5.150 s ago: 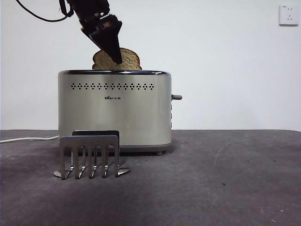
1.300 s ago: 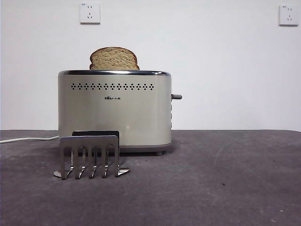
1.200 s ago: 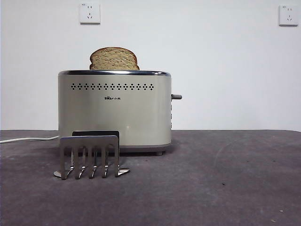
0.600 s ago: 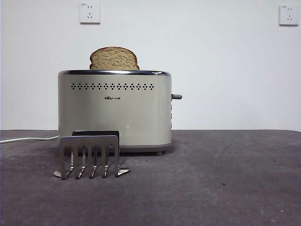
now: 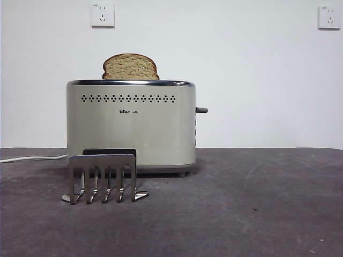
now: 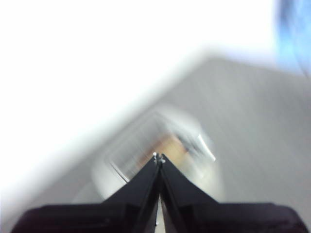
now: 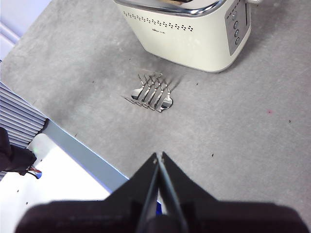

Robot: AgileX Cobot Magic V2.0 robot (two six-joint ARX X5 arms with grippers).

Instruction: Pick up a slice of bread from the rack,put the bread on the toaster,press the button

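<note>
The tan wholegrain slice of bread [image 5: 130, 67], judged light and crumbly, stood in the cream-beige toaster [image 5: 131, 126]; the small dark grey button [image 5: 201, 110], judged stiff, was left unpressed, and both the left gripper [image 6: 159, 158] and the right gripper [image 7: 159, 156] were seen with jaws closed on nothing.

the only marking is a small dark logo [image 5: 128, 111] printed on the broad cream side of the toaster [image 5: 131, 128], just under its row of vent holes; it is too small to read letter by letter in the front view. the same logo shows in the right wrist view as a tiny dark smear below the vent holes on the toaster, also unreadable. the control panel [image 7: 235, 23] on the toaster's narrow end carries round buttons whose markings cannot be made out. the left wrist view is blurred and shows no text.
</note>
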